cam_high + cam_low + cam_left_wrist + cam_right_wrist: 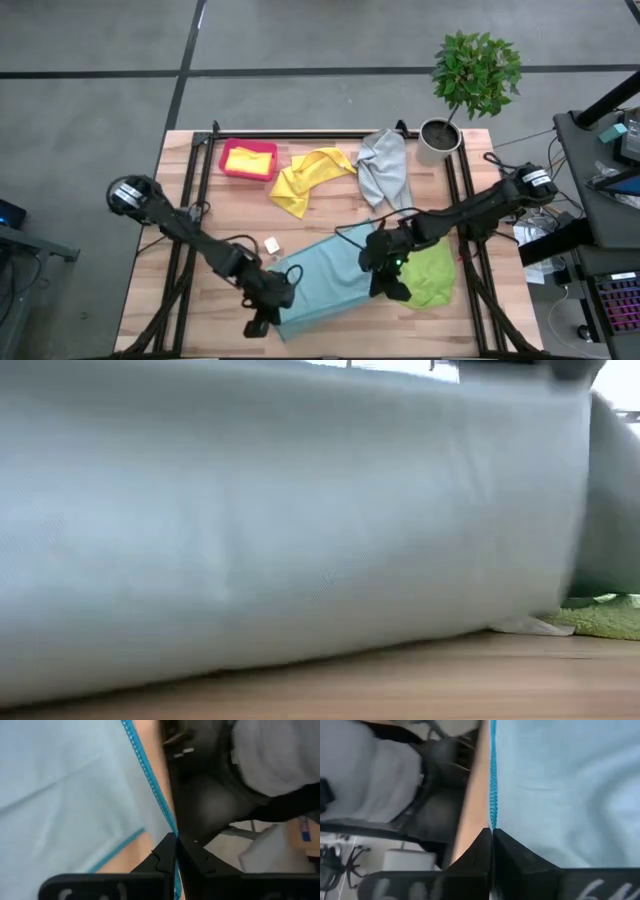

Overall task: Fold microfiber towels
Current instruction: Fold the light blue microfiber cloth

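Blue towel (280,520) fills the near view, both corners pinched.

Left gripper (262,322) and right gripper (392,287) each clamp its stitched edge at the table's front; folding looks barely begun. Yellow towel (305,178), grey towel (385,165) and green towel (432,275) lie crumpled. Pink bin (226,164) holds another yellow cloth (250,159).

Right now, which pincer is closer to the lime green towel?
Right. The right pincer pinches the light blue towel right beside the lime green towel; the left pincer grips the blue towel's near-left corner.
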Controlling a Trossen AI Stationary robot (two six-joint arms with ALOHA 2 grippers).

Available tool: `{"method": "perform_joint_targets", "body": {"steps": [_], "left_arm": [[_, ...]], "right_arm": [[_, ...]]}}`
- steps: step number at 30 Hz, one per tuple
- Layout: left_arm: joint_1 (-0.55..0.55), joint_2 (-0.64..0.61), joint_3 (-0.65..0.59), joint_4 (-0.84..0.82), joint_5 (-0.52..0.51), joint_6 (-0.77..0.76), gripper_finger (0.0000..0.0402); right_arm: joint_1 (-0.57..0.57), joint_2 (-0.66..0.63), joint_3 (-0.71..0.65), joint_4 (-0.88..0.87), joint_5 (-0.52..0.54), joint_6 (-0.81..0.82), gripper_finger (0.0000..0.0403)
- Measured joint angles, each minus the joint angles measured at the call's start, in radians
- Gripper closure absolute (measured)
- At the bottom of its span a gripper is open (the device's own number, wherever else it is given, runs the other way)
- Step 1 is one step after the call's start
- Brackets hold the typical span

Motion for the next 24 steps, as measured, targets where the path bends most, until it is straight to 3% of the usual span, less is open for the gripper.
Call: {"method": "perform_joint_targets", "body": {"steps": [11,24], "left_arm": [[0.108,0.006,-0.135,-0.024,-0.031,0.0,0.0402],[0.198,-0.056,-0.23,-0.169,-0.039,-0.008,0.0402]], "right_arm": [[-0.179,0.059,-0.049,-0.009,0.099,-0.037,0.0394],[-0.334,0.068,0.01,-0.031,0.106,-0.202,0.0394]]}}
